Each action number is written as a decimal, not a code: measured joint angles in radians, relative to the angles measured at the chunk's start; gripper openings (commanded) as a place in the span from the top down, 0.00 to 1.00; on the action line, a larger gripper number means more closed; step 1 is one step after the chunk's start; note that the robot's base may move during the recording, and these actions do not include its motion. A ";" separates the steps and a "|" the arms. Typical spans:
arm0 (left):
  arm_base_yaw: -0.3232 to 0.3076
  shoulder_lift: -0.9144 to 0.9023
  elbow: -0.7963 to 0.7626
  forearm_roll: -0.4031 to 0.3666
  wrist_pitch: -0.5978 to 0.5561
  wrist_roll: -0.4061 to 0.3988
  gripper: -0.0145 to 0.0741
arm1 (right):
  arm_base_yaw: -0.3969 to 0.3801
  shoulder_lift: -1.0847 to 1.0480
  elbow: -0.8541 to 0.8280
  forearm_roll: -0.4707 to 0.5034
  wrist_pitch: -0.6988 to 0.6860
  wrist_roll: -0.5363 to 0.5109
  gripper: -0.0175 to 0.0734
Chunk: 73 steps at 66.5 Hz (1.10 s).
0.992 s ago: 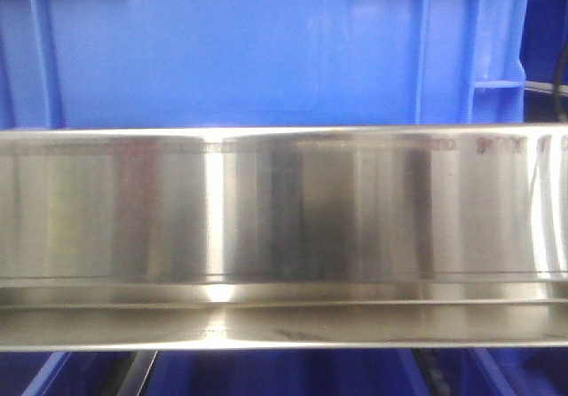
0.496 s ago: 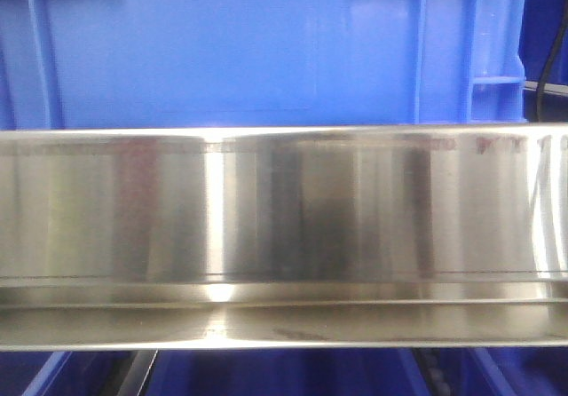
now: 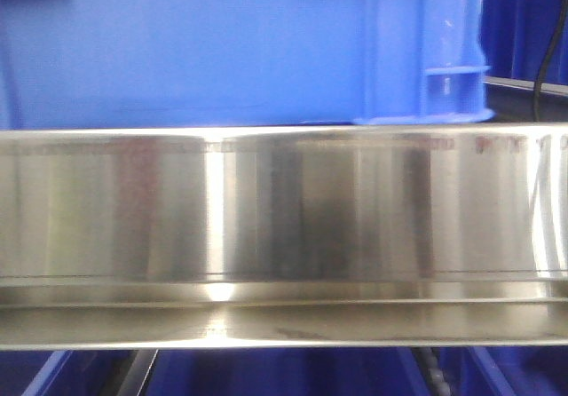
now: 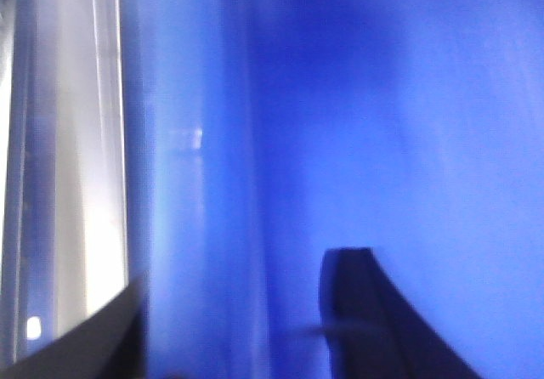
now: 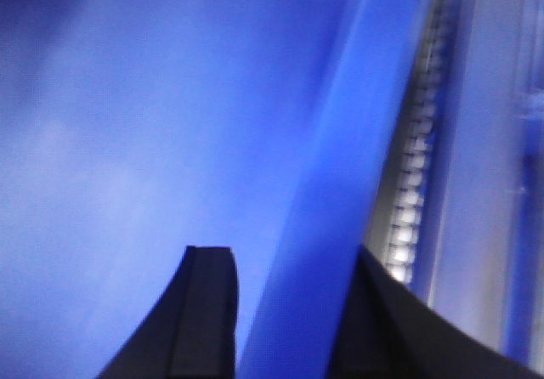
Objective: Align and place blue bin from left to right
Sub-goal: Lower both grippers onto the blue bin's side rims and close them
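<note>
- The front view looks straight at a brushed steel shelf rail [image 3: 284, 209] that crosses the whole middle of the frame. More blue plastic [image 3: 266, 374] shows in the strip beneath it.
- The blue bin [image 3: 204, 50] fills the upper part of that view, behind and above the rail. Its ribbed corner stands right of centre.
- Half a second ago that corner sat further right and the bin's wall ran down behind the rail. Now the corner is further left, and the bin's bottom flange shows just above the rail at centre right. I judge the bin lifted and in mid-carry, not yet set down.
- Right gripper [image 5: 285, 251]: its dark fingers [image 5: 204, 311] straddle a bright band of the bin's wall [image 5: 314, 226], which fills the gap, so they appear clamped on it.
- Left gripper [image 4: 238, 268]: its fingers [image 4: 365, 311] stand well apart with smeared blue wall [image 4: 408, 98] between them. The blur hides whether they are gripping.
- A dark gap opens at upper right, with another blue bin [image 3: 524, 23] and a black cable [image 3: 543, 50] beyond.
</note>
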 measured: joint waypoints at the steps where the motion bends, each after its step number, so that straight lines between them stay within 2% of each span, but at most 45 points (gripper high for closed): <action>1: 0.002 0.000 0.000 -0.002 0.000 -0.001 0.96 | 0.000 0.000 0.000 0.000 0.000 0.000 0.88; 24: 0.007 0.000 0.000 -0.031 0.000 -0.006 0.96 | 0.000 0.000 0.000 0.016 0.000 0.003 0.88; 60: 0.010 -0.050 0.000 -0.035 0.030 -0.014 0.96 | -0.002 -0.026 -0.002 0.078 0.013 0.011 0.88; 73: 0.014 -0.111 0.004 -0.075 0.036 -0.020 0.96 | -0.002 -0.086 0.000 0.086 0.011 0.025 0.88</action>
